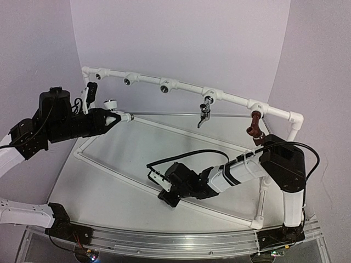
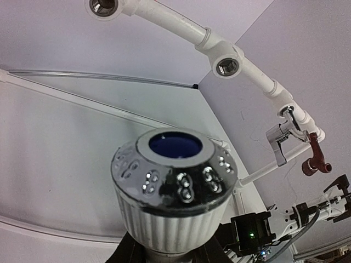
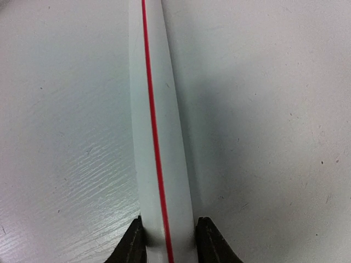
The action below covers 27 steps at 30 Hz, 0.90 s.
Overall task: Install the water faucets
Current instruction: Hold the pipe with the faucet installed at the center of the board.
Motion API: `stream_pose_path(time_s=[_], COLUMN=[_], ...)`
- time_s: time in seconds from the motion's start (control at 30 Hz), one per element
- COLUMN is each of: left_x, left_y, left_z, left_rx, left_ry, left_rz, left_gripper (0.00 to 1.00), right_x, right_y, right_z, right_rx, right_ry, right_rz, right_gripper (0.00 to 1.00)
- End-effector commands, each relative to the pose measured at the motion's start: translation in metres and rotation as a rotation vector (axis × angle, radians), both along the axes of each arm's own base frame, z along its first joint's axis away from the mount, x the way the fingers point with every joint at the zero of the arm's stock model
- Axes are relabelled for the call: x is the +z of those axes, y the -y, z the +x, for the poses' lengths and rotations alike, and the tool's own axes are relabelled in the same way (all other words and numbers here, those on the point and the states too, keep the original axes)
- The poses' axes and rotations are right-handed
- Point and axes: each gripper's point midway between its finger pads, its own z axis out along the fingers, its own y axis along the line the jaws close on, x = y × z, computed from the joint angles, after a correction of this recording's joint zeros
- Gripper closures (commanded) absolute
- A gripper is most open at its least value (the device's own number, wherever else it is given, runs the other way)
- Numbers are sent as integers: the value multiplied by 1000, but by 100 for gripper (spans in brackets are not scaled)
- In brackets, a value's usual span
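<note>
My left gripper (image 1: pixel 122 116) is shut on the white plastic faucet (image 2: pixel 173 186), whose ribbed white body and grey, blue-centred end fill the left wrist view; it shows in the top view (image 1: pixel 111 104) in front of the left end of the PVC pipe frame (image 1: pixel 181 86). The silver faucet (image 1: pixel 205 113) and the red-brown faucet (image 1: pixel 254 125) hang from tee sockets on the back pipe, and both show in the left wrist view (image 2: pixel 278 139) (image 2: pixel 314 159). My right gripper (image 3: pixel 167 244) is shut on the frame's front pipe (image 3: pixel 159 126), which has a red line and lies on the table.
Three open tee sockets (image 1: pixel 127 81) sit along the left part of the back pipe; two show in the left wrist view (image 2: pixel 226 66). The frame's lower pipes (image 1: pixel 109 167) run across the white table. A thin grey rod (image 1: pixel 164 114) crosses behind.
</note>
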Motion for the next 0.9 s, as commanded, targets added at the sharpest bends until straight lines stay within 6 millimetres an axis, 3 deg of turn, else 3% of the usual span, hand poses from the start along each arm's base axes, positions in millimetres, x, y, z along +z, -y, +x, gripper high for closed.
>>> stream_pose_path(time_s=[0.0,0.07,0.2,0.3,0.4,0.67,0.77,0.87], left_x=[47,48,48,50,53,76,83,88], left_y=[6,7,13,19,27,63,60,45], left_z=[3,5,6,6,4,-13,-13,-13], left_rx=[-24,-24,-37,-58,-77,-43,36,121], left_ry=[116,119,109,107,118,323,436,527], left_rz=[-60,-60,-65,-77,-76,-12,-35,-81], left_gripper=[100,100,100,100,100,100,100,100], right_x=[3,4,-3,-15,-13,-1,-3,-8], right_y=[8,4,-10,-11,-9,-12,-16,-16], right_z=[4,6,-14,-16,-20,5,5,3], right_rx=[-83,-103,11,23,78,35,31,37], right_ry=[-17,-34,-117,-133,-99,35,22,13], right_rz=[22,41,58,35,36,29,36,33], right_gripper=[99,100,100,100,100,100,100,100])
